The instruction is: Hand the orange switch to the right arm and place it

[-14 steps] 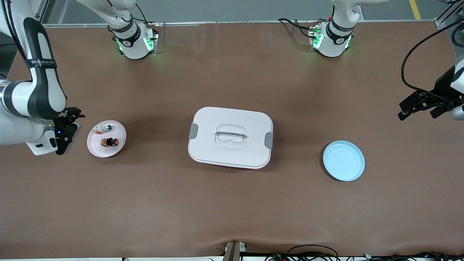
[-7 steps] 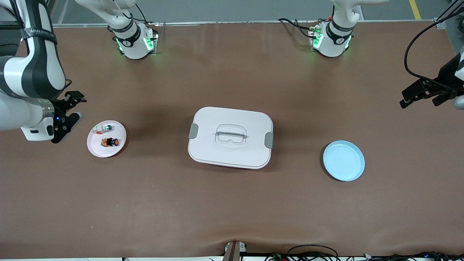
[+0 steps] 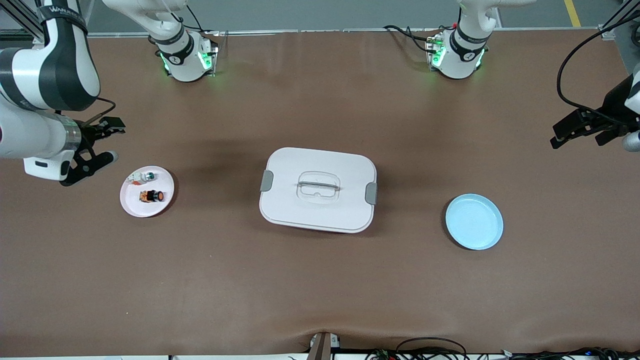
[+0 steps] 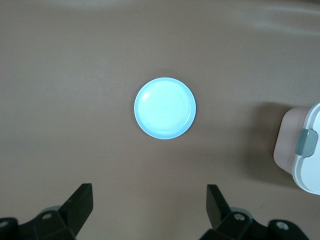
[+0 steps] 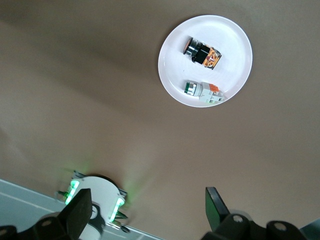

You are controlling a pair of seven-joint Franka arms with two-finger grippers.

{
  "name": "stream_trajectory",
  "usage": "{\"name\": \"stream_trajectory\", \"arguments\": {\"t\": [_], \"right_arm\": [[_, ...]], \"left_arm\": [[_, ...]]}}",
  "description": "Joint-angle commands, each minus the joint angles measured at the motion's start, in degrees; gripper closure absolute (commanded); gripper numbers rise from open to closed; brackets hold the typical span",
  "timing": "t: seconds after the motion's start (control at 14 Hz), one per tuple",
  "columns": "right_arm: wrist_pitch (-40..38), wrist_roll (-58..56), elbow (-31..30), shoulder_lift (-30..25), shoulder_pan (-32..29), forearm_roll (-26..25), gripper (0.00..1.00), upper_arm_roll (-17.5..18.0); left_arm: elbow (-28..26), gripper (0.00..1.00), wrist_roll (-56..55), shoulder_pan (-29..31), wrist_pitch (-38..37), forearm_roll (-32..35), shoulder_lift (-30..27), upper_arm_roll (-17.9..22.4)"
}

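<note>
Starting at the right arm's end of the desk (image 3: 320,290): my right pincer (image 3: 112,144) hangs over bare desk just beside the white plate (image 3: 131,205), fingers spread and holding nothing. The orange switch (image 3: 151,196) lies on its side in that plate, on the part nearer the front camera, with a white-silver part (image 3: 141,176) close beside it (the two look apart, but only just). In the middle sits a white lidded box (image 3: 318,189). Toward the left arm's end lies an empty blue plate (image 3: 474,221), and the left pincer (image 3: 575,142) waits above the desk edge there, also spread and empty.

My worries: the two parts lie so close that a finger coming down could catch or push the wrong one. The switch is round-bodied, so I judge it may roll or squirt out of a poor pinch. The light plate may slide. Any hand-over in mid-air risks a drop.

Writing: a dark band on the right arm (image 3: 50,85) starts "WAN"; the rest I can't read.
</note>
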Motion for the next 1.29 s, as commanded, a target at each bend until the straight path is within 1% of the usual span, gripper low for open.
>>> {"name": "stream_trajectory", "arguments": {"t": [0.0, 0.14, 0.21, 0.36, 0.57, 0.86, 1.0, 1.21], "right_arm": [[-0.22, 4.58, -0.37, -1.06, -0.16, 1.87, 0.00, -0.29], [-0.31, 8.16, -0.02, -1.06, -0.86, 2.40, 0.00, -0.56], [-0.39, 10.01, 0.15, -1.06, -1.82, 3.79, 0.00, -0.56], [-1.53, 14.93, 1.47, -0.97, -2.88, 4.42, 0.00, -0.56], [-3.99, 18.81, 5.77, -0.79, -2.89, 3.37, 0.00, -0.56], [-6.27, 22.34, 10.52, -0.62, -5.26, 3.46, 0.00, -0.56], [-6.63, 23.73, 10.53, -0.79, -4.74, 3.28, 0.00, -0.38], [-9.08, 30.48, 11.49, -0.97, -2.81, 3.37, 0.00, 0.06]], "left_arm": [[0.53, 0.00, 0.96, -0.77, -1.96, 0.93, 0.13, 0.23], [0.53, 0.00, 1.31, -0.86, -2.05, 0.93, 0.13, 0.23], [0.53, 0.00, 2.45, -0.78, -2.05, 0.93, 0.13, 0.23], [0.53, 0.00, 5.44, -0.60, -2.05, 0.75, 0.13, 0.23], [0.44, 0.00, 4.83, -0.51, -2.05, 0.58, 0.13, 0.23], [0.44, 0.00, 4.92, -0.25, -2.05, 0.58, 0.13, 0.23], [0.44, 0.00, 4.83, -0.25, -2.05, 0.58, 0.13, 0.23], [0.44, 0.00, 4.83, -0.25, -2.05, 0.58, 0.13, 0.23]]}}
